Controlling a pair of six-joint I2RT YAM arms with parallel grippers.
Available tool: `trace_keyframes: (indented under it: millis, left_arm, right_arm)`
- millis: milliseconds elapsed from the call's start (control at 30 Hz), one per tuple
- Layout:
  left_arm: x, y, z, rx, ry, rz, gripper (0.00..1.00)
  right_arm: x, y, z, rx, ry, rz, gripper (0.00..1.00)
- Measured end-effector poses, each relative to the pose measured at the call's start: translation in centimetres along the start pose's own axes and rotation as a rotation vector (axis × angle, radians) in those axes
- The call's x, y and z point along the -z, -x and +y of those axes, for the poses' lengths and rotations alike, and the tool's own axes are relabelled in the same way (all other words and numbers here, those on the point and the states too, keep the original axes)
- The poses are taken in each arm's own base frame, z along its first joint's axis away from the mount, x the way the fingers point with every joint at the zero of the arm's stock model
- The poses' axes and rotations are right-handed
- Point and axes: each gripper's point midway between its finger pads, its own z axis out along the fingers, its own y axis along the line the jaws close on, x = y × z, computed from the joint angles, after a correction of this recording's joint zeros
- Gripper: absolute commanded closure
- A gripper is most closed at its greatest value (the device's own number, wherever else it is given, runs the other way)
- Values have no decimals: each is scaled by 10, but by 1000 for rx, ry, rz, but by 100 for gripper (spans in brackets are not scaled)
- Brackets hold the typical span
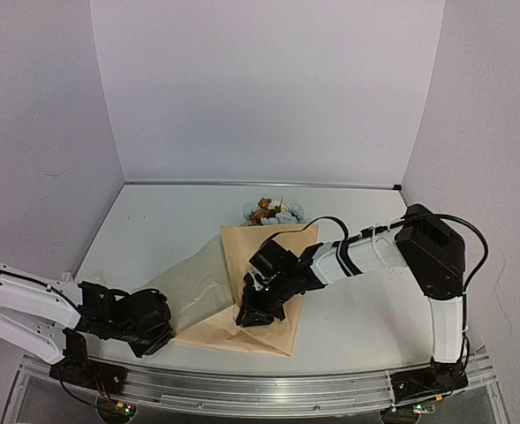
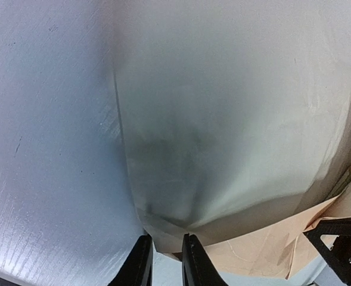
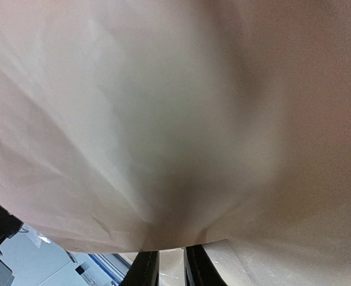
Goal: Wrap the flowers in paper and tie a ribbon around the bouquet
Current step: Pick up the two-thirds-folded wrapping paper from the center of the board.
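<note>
The tan paper [image 1: 273, 334] lies in the middle of the table, partly folded into a cone. The flowers [image 1: 273, 212] show their blue and brown-orange heads at its far, wide end. My left gripper [image 1: 161, 331] is low at the front left. It pinches the corner of a pale flap [image 1: 189, 287] lifted off the table. In the left wrist view that corner [image 2: 163, 235] sits between the narrow jaws of the gripper [image 2: 166, 263]. My right gripper [image 1: 251, 311] grips the cone's narrow near end, where paper [image 3: 163, 119] drapes over its fingertips [image 3: 144, 268]. The ribbon is out of view.
The right arm [image 1: 365, 252] stretches leftward across the table [image 1: 154, 221] from its base at the front right. Pale walls close in the back and both sides. A metal rail [image 1: 242, 384] runs along the near edge.
</note>
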Motion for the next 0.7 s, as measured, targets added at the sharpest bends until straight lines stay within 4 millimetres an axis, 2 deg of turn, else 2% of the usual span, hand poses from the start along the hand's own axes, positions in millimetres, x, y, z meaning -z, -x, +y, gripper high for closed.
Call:
trace_keyframes:
  millis: [133,400,700]
  left_arm:
    - [-4,2,3,-12,16,-15,100]
    - [-2,6,-3,-76,10,-48,100]
    - [17,1,-43,-213,-82,-97,100]
  right_arm:
    - [0,1,2,-1,5,1,84]
    - [0,0,4,-1,7,2,84]
    - [-1,-5,15,0,14,10,83]
